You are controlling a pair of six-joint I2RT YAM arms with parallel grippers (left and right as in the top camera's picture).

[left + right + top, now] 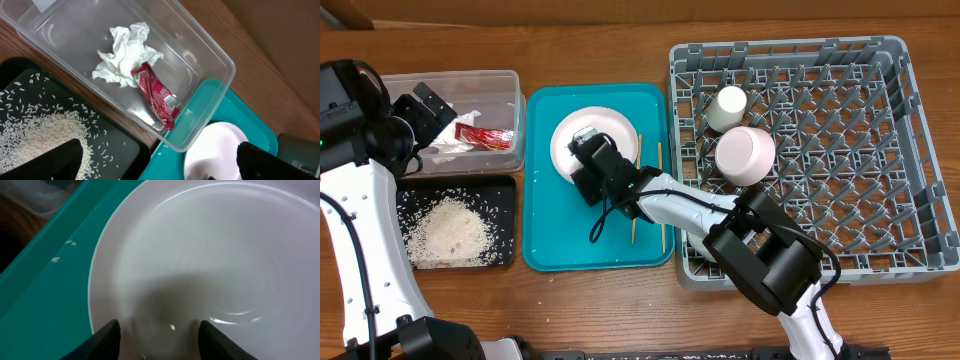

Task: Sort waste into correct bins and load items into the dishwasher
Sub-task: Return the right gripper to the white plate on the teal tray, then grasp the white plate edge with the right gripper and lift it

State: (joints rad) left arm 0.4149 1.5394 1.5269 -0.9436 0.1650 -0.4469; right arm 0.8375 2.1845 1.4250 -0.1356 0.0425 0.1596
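Plate (200, 265) under my parted, empty right gripper (160, 332), and chopsticks (659, 160), unracked; tissue (125, 57), wrapper (157, 95), rice (450, 230) binned; cup (727, 105), bowl (745, 155) racked; left gripper (160, 162) spread wide.

The left gripper (438, 112) hangs tilted downward with its 2 fingers (62, 161) spread wide, while the right arm (670, 195) stretches forward and left, the right gripper (160, 336) pointing down, jaws partly apart.

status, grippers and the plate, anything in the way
left gripper open over clear tub. right gripper open, low over pink plate on teal tray, no grip yet. two chopsticks beside plate.
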